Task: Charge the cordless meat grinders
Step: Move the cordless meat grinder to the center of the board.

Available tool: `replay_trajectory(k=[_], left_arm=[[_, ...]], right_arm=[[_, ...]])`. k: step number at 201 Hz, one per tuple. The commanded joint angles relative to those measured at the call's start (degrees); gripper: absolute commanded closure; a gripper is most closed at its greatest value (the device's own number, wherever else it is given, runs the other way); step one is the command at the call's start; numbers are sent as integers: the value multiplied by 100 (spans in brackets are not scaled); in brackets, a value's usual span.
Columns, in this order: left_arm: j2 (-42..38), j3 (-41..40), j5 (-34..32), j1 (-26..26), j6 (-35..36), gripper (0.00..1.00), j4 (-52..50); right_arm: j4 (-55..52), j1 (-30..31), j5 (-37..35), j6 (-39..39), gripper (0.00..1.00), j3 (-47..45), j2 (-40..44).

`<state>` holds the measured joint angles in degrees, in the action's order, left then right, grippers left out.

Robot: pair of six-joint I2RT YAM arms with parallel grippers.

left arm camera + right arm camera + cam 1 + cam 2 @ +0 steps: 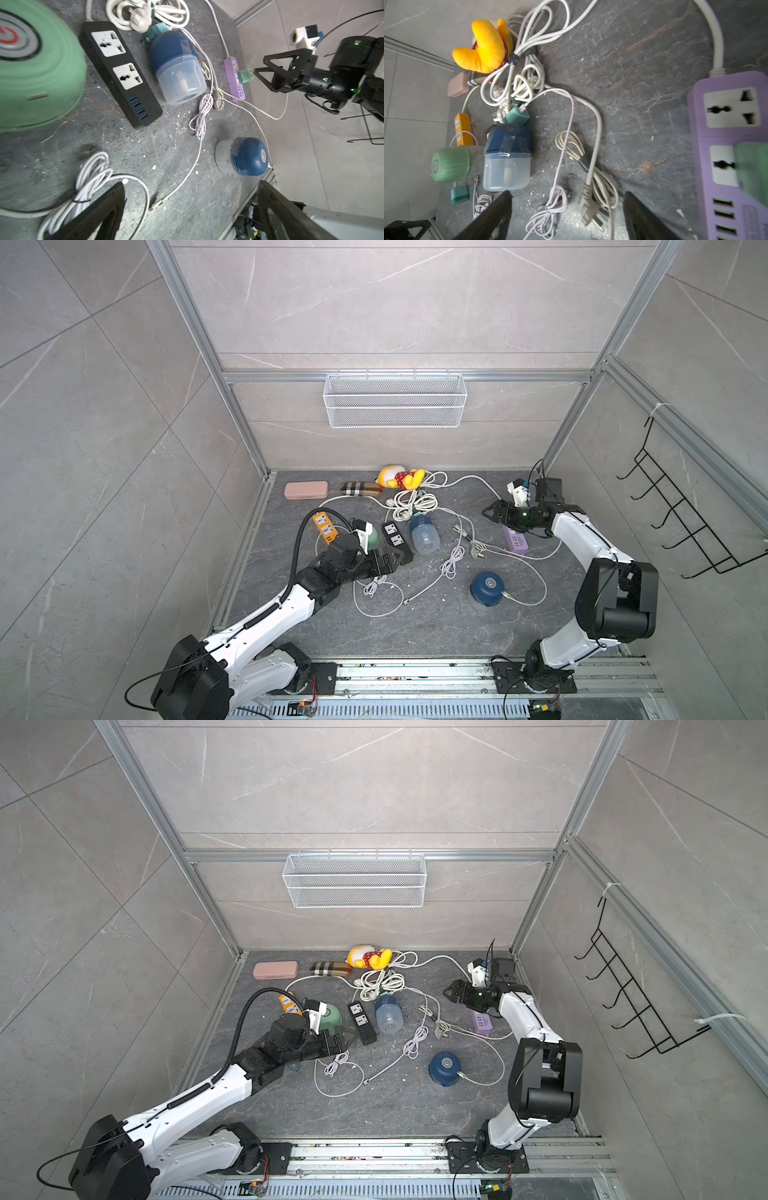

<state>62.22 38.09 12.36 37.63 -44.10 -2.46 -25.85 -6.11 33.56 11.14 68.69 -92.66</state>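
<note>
Both claws gape, empty: left claw [192,184] by the mint grinder [332,1016], right claw [487,512] by the purple strip [515,541]. One blue grinder [424,535] lies tipped beside the black strip [398,541], 2nd blue grinder [487,587] upright nr desk [415,635] front. Prob light, slick hard plastic, clear cups brittle, so grab across the ribbed dome.

left arm: stretched low and forward across the worktop, wrist near level.
left pincer [397,562]: jaws spread wide, nothing between them.
right arm: elbow raised high, forearm reaching back, then turned inward.
right pincer [490,512]: jaws apart, gripping nothing.
</note>
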Motion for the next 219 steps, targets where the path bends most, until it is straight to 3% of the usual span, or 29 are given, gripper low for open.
replay_trajectory(k=[1,21,59,112,148,219], left_arm=[[-146,230,-408,-19,256,1,-476],[-174,251,-590,-19,270,1,-652],[-185,365,-907,-19,274,1,-967],[-231,437,-1268,-62,296,0,-1347],[-168,437,-1377,-96,245,0,-1412],[-99,477,-1443,-106,195,0,-1446]], right_arm=[[150,181,164,729,18,57,288],[26,472,329,995,20,125,395],[-342,1650,-238,1001,20,77,959],[-1391,3719,-1761,1560,20,-686,1677],[-1398,4890,-2488,2281,18,-1491,2092],[-858,5138,-3573,2805,18,-2218,1569]])
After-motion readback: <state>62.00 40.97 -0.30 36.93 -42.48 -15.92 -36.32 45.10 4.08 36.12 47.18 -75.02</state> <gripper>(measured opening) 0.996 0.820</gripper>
